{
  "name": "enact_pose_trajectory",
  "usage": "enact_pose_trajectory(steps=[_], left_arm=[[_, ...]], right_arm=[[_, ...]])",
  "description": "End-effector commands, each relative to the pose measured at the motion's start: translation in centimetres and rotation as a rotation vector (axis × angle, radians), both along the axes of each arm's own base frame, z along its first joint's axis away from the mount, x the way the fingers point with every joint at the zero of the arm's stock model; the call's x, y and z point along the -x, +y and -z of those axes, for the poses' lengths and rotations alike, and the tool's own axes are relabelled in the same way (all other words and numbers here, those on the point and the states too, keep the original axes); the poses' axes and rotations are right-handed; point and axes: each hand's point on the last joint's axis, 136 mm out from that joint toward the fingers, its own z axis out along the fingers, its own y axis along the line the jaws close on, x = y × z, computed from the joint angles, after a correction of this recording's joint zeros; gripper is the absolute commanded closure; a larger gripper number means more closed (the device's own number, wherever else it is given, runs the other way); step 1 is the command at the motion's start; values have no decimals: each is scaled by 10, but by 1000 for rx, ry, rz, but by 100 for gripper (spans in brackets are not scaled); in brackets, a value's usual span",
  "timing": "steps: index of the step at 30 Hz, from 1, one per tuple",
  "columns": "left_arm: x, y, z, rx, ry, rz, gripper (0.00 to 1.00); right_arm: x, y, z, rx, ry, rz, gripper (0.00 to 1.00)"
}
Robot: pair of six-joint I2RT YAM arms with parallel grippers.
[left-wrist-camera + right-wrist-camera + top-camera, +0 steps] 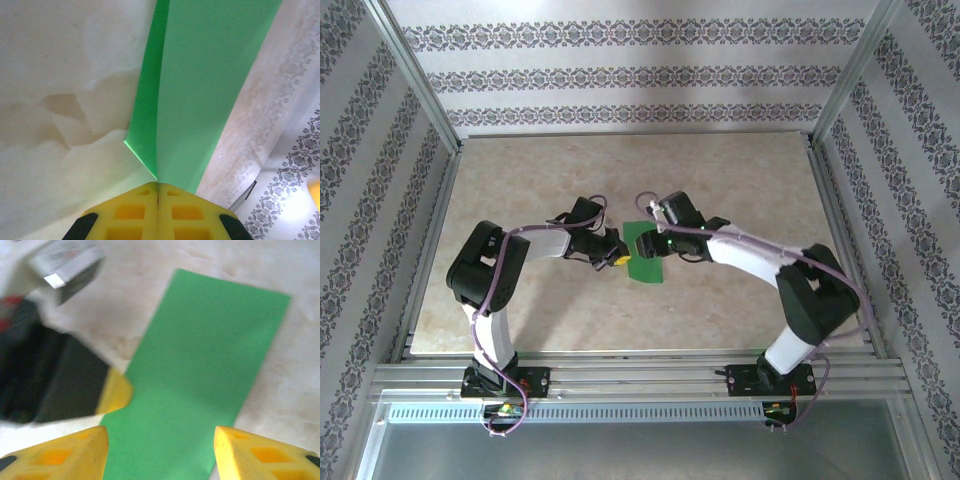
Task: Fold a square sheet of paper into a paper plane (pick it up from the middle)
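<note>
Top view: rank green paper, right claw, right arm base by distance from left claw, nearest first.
1. green paper, pinched in left claw, table centre
2. right claw, hovering over the paper
3. right arm base, near edge, right side

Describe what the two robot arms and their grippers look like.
Both the left arm and right arm have white links, black joints and a thin purple cable looped alongside. The left gripper and right gripper carry yellow fingers with square recessed pockets.
</note>
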Motion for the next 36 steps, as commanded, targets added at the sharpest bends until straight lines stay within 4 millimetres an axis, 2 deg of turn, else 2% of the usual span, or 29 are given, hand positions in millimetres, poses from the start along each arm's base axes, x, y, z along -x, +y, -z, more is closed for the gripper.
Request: enact_pose_trajectory(steps=[1, 6, 10, 18, 22, 26, 34, 36], left_arm=[[-5, 1, -19, -3, 13, -44, 100], [-9, -2, -23, 18, 37, -73, 100], [-11, -4, -25, 42, 55, -99, 100], [-10, -3, -22, 40, 80, -116, 100], [-8, -2, -19, 31, 83, -117, 100], [-7, -1, -17, 29, 88, -117, 100], [-4, -1, -12, 23, 103, -112, 100], [-4, 0, -12, 23, 101, -113, 100]], right_arm=[[12, -9, 10, 155, -137, -112, 44], [39, 8, 14, 141, -257, -268, 46], [51, 20, 29, 160, -295, -366, 44], [42, 36, 47, 235, -391, -413, 41], [29, 31, 39, 264, -448, -348, 55], [27, 27, 22, 224, -479, -311, 59], [33, 19, 28, 203, -444, -351, 77], [33, 19, 27, 188, -435, -355, 77]])
